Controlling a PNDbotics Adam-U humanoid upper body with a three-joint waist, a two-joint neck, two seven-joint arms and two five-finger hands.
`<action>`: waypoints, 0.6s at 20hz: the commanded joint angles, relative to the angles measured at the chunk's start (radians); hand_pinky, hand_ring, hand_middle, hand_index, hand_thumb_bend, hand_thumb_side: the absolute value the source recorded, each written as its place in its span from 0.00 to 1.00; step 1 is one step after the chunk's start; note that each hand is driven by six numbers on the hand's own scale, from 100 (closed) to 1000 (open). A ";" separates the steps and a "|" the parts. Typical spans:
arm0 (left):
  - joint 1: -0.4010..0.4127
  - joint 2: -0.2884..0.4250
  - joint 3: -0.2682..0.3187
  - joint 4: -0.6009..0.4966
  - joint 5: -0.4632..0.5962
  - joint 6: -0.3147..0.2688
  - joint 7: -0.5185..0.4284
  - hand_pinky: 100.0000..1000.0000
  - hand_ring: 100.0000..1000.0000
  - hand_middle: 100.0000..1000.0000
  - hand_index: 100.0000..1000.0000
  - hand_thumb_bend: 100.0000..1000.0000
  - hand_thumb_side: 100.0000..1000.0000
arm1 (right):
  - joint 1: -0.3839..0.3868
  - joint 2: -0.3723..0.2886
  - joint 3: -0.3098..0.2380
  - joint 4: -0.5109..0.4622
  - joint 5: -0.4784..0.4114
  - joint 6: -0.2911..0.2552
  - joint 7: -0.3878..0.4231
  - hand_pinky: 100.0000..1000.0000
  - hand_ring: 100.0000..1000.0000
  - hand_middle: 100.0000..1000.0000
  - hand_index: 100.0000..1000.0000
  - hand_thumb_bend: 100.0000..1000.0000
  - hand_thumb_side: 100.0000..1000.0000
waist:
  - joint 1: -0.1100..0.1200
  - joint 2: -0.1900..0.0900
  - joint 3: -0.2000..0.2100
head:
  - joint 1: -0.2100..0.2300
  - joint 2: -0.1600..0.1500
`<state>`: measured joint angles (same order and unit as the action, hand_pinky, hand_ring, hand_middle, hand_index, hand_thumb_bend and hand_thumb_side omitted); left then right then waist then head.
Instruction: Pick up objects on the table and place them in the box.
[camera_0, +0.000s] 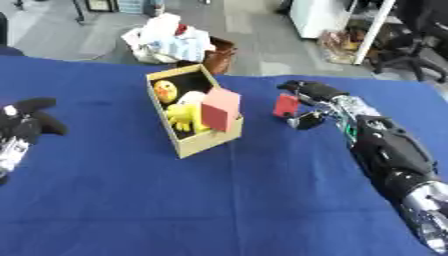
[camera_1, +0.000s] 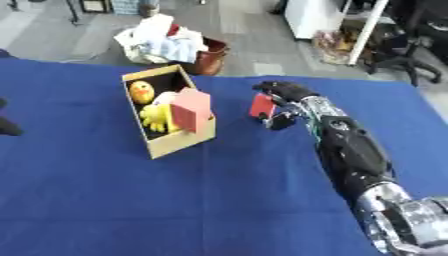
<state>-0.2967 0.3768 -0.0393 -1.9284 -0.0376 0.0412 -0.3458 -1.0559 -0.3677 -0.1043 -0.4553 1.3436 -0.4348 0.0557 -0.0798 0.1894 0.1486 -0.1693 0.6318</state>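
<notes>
right hand (camera_0: 306, 102) fingers open around red block (camera_0: 286, 105), beside box (camera_0: 206, 142)

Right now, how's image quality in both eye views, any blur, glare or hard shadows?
Left eye view: soft all over; the right hand and the red block between its fingers have smeared edges; the box casts only a faint shadow on the blue table. Right eye view: equally soft, with bright reflections on the silver forearm; the left hand is mostly cut off there.

Right hand (camera_0: 308, 97) fingers open around the red block; left hand (camera_0: 24, 124) rests open.
</notes>
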 joint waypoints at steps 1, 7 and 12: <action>-0.010 0.009 -0.001 -0.012 -0.002 -0.001 -0.004 0.82 0.69 0.56 0.87 0.00 0.70 | -0.019 -0.024 -0.005 0.004 -0.004 0.009 -0.007 0.81 0.89 0.93 1.00 0.00 0.17 | 0.023 0.000 0.001 | -0.004 0.000; -0.012 0.008 -0.001 -0.013 -0.002 -0.002 -0.003 0.82 0.69 0.57 0.87 0.00 0.71 | -0.012 -0.016 -0.001 0.036 -0.007 0.029 0.031 0.80 0.88 0.91 1.00 0.00 0.18 | 0.026 0.004 0.004 | -0.004 0.006; -0.014 0.008 -0.002 -0.013 -0.002 -0.002 -0.004 0.82 0.69 0.57 0.87 0.00 0.70 | -0.007 -0.010 0.001 0.049 -0.008 0.047 0.060 0.79 0.86 0.87 1.00 0.00 0.22 | 0.027 0.005 0.004 | -0.003 0.010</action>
<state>-0.2982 0.3767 -0.0445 -1.9284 -0.0389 0.0399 -0.3471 -1.0550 -0.3649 -0.1041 -0.4136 1.3372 -0.3904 0.1034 -0.0754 0.1934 0.1530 -0.1698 0.6355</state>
